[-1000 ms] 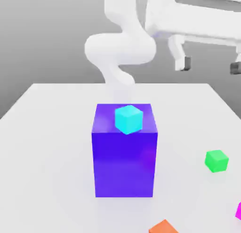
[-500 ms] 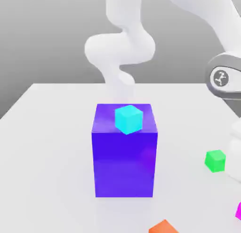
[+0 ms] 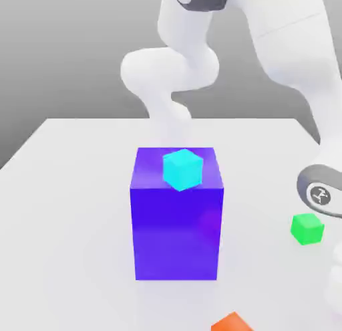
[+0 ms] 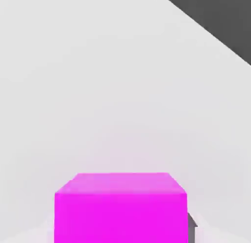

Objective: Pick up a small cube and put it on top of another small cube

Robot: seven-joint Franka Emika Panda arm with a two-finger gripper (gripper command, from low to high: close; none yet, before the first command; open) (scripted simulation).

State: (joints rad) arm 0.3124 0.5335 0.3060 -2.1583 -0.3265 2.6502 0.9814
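A tall blue block (image 3: pixel 176 216) stands near the middle of the white worktop (image 3: pixel 67 209); a small cyan cube (image 3: pixel 182 168) rests on its top face, set toward the front edge. At the exterior view's right a small green cube (image 3: pixel 307 229) lies on the worktop, well apart from the blue block; an orange cube (image 3: pixel 232 322) sits at the lower edge of that view, cut off by the frame. The white arm (image 3: pixel 294 62) arches over from behind the block and comes down at the exterior view's right, its wrist just beside the green cube. In the hand view a magenta cube (image 4: pixel 121 207) sits on the worktop directly before the camera; a dark finger (image 4: pixel 191 226) shows touching its side; the end effector is pinched on the magenta cube.
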